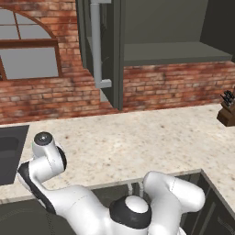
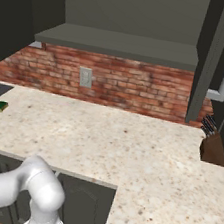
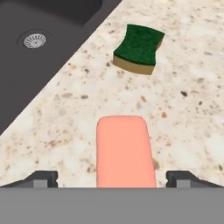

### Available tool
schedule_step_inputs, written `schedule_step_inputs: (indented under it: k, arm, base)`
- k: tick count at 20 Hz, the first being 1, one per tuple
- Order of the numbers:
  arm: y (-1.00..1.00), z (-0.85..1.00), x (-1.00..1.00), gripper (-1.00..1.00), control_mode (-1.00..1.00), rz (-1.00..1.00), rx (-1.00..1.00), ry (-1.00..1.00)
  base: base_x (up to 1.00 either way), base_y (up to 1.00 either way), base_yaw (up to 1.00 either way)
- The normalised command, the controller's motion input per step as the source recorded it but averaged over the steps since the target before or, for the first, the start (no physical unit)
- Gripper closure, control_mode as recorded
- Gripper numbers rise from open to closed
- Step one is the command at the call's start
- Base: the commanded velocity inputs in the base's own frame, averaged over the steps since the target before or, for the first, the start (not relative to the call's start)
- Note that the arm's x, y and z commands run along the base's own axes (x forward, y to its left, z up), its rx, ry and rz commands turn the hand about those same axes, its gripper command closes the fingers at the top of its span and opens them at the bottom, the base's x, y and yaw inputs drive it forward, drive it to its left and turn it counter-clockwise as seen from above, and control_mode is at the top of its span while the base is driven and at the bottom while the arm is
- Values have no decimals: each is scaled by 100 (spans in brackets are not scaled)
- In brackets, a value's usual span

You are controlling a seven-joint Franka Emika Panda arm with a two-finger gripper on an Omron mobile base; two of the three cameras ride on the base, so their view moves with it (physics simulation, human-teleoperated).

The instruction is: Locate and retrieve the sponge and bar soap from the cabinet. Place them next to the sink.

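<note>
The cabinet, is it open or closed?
Open. The cabinet door is swung out, and its bare shelf shows inside.

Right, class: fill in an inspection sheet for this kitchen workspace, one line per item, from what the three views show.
Surface: speckled beige counter.
Job's things: sponge green side up on the counter beside the sink; bar soap on the counter between the finger tips; cabinet open, shelf bare.
Clutter: knife block at the counter's far end.
Grippers: gripper open, tips wide of the soap.
Cables: nothing seen.
Surroundings: brick wall, wall outlet, arched window.
</note>
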Motion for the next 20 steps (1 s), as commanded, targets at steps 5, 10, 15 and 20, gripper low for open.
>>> schedule_step_inputs:
  k: [5,10,15,20]
  arm:
    - [-16,9,-89,-100,-100,-6,0,-2]
    - [-41,20,-85,-100,-100,-9,0,-4]
    - [-50,22,-60,-100,-100,-14,0,-3]
    - [-56,18,-52,-100,-100,-11,0,-9]
  base:
    - [0,0,0]
    - [0,0,0]
    - [0,0,0]
    - [0,0,0]
